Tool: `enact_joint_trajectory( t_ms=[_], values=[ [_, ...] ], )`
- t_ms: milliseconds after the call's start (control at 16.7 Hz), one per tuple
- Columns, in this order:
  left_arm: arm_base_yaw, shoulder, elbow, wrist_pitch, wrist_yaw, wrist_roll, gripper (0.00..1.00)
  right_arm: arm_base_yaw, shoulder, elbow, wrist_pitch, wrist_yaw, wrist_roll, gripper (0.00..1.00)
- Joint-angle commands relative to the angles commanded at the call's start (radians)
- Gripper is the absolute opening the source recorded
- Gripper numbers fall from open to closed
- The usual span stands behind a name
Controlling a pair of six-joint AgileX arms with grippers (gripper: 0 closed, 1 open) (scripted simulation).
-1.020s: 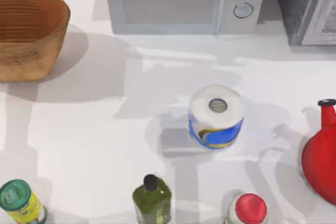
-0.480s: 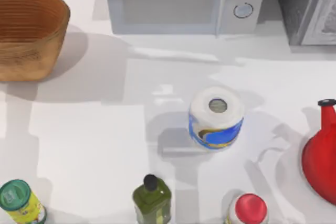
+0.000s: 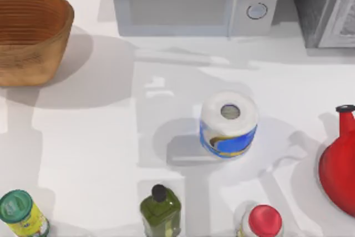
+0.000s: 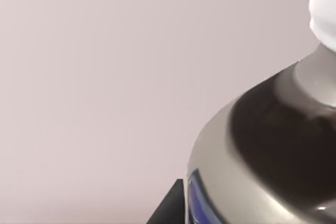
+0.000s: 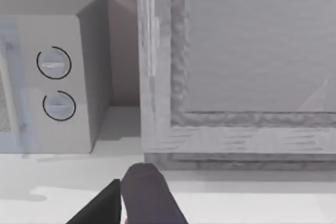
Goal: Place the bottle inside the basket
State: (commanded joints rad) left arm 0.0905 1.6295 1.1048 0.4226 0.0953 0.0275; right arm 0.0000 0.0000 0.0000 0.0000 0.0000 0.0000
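At the far left of the white desk sits the basket, its ribbed bowl open upward, and at the near left edge stands a green-lidded can. Near the middle of the near edge is a squat olive bottle with a black cap. A microwave stands at the far middle, and a paper towel roll stands upright at mid-desk, well apart from the basket. A red-capped bottle is at the near edge right of the olive one. At the far right is a grey cabinet, and a red jug is at the right edge. The left wrist view has the bottle very close, white cap over a silver neck and dark shoulder, against a plain pale wall, beside a dark part of the left claw; whether that claw grips it cannot be told, nor where the bottle is over the desk. The right claw faces the microwave and grey cabinet at the far right; I cannot tell its state either.
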Motion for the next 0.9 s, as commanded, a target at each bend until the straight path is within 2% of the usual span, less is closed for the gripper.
enact_joint_trajectory(
  t_ms=[120,900],
  values=[
    [0.0,0.0,0.0,0.0,0.0,0.0,0.0,0.0,0.0,0.0,0.0,0.0,0.0,1.0],
    [0.0,0.0,0.0,0.0,0.0,0.0,0.98,0.0,0.0,0.0,0.0,0.0,0.0,1.0]
  ],
)
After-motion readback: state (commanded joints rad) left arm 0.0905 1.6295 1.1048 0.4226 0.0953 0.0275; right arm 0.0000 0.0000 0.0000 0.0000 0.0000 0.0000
